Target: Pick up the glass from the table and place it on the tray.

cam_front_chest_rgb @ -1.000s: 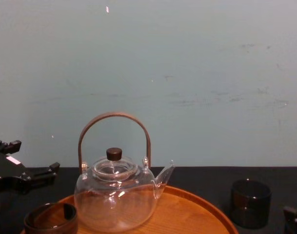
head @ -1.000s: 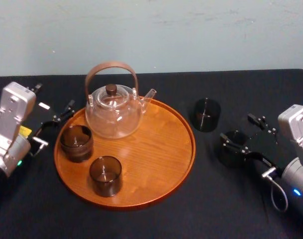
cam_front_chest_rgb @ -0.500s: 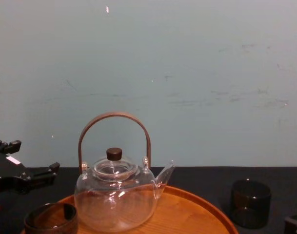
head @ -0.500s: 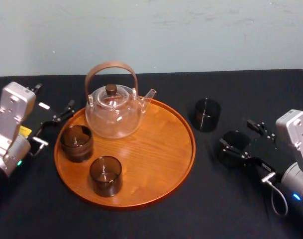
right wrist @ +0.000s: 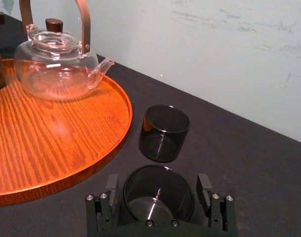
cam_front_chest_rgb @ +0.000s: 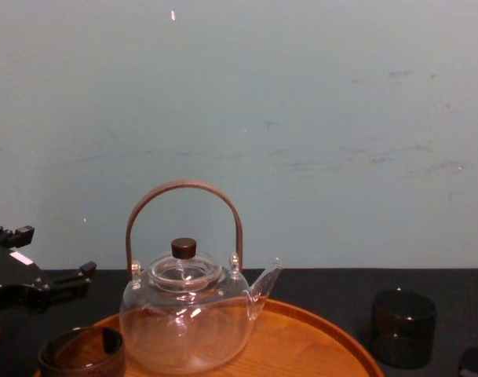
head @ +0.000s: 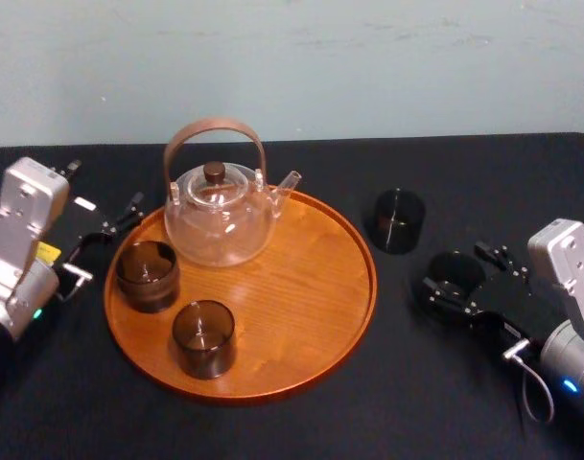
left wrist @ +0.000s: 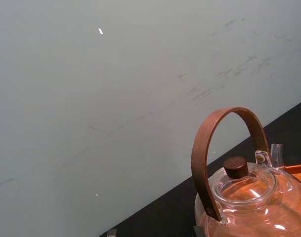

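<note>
The black table [head: 292, 422] carries the round wooden tray [head: 311, 287] left of centre. The clear teapot [head: 220, 216] stands on the tray's far side. The left gripper [head: 105, 240] sits just left of the tray, fingers spread, holding nothing. The right gripper [head: 456, 271] is low at the near right, its jaws open on either side of the glass [right wrist: 158, 195], which stands on the table right of the tray. A 2nd table glass [head: 397, 220] stands farther back. 2 tray glasses [head: 148, 275] [head: 203, 337] sit near the tray's left.
</note>
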